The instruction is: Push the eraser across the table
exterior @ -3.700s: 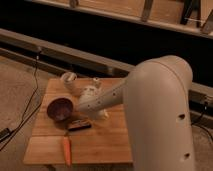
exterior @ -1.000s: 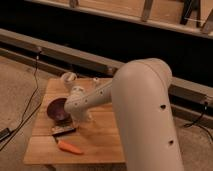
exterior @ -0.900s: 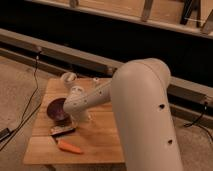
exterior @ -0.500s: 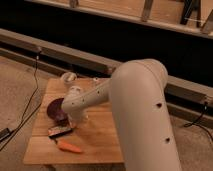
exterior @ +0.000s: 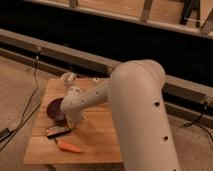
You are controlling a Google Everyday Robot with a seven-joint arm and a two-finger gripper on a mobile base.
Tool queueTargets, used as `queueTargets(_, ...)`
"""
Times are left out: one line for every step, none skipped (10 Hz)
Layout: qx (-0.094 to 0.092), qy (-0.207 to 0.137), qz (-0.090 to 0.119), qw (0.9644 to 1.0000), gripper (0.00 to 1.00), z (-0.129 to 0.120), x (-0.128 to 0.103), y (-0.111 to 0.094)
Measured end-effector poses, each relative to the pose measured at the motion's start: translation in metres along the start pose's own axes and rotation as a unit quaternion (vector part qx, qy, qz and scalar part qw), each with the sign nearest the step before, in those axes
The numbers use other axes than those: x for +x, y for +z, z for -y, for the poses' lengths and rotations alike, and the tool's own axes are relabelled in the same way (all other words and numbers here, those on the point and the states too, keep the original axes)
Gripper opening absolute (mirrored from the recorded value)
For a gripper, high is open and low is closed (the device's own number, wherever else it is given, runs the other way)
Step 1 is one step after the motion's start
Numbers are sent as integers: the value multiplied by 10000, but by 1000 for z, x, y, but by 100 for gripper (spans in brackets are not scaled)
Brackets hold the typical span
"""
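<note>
We judge the flat dark rectangular eraser (exterior: 57, 131) stiff and light; push its short end. The pincer (exterior: 70, 121) sits just beside the eraser; we cannot tell its state.

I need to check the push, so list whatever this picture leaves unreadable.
- Camera view: the hand, low beside the eraser; the arm hides any contact.
- The purple bowl: its right side sits behind the arm.
- The table: right edge covered by the arm.
- Pale object at the far edge: too small to identify.
</note>
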Motion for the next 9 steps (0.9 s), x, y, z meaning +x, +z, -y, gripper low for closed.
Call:
queueTargets(-16, -59, -26, 10000, 65, -8, 0, 3)
queueTargets(-6, -110, -29, 9999, 65, -11, -1, 4)
queueTargets(2, -167, -48, 9998, 65, -14, -2, 6)
queueTargets(22, -278, -65, 9996, 65, -20, -4, 8)
queueTargets(28, -354, -98, 9993, 65, -26, -5, 10)
queueTargets(41, -417, -130, 9990, 65, -30, -6, 11)
queueTargets(64, -508, -174, 9985, 65, -36, -7, 11)
queueTargets(77, -552, -194, 9983, 65, -38, -8, 11)
queueTargets(115, -617, -231, 9978, 65, -41, -10, 10)
